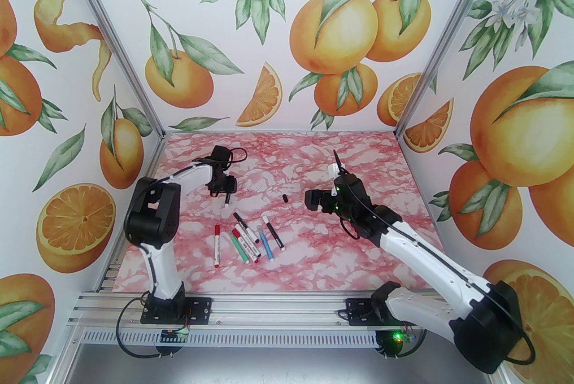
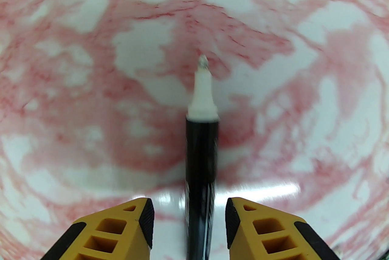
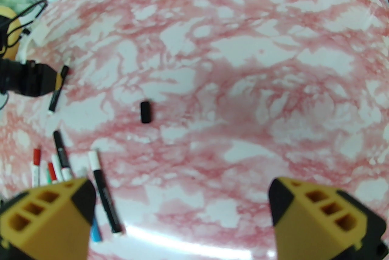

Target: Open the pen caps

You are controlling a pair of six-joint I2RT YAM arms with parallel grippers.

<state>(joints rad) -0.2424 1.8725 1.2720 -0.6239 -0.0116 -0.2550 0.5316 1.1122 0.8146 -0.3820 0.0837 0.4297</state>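
A black pen (image 2: pixel 201 161) with its white nib bare lies on the table between my left gripper's (image 2: pixel 190 213) yellow fingers, with a gap on each side, so the jaws are open and not clamping it. From above, that pen (image 1: pixel 228 198) lies just under the left gripper (image 1: pixel 225 188). A loose black pen cap (image 1: pixel 285 198) lies on the marble top between the arms, also the black cap (image 3: pixel 145 112) in the right wrist view. My right gripper (image 1: pixel 314 199) hovers to the cap's right, open and empty, its fingertips (image 3: pixel 85 192) wide apart.
Several capped pens (image 1: pixel 246 238) lie in a loose row on the pink marble table (image 1: pixel 358 247) nearer the front, with red, green, blue, black and white ends. In the right wrist view, these pens (image 3: pixel 103 192) sit beside the left finger. Orange-printed walls enclose the table.
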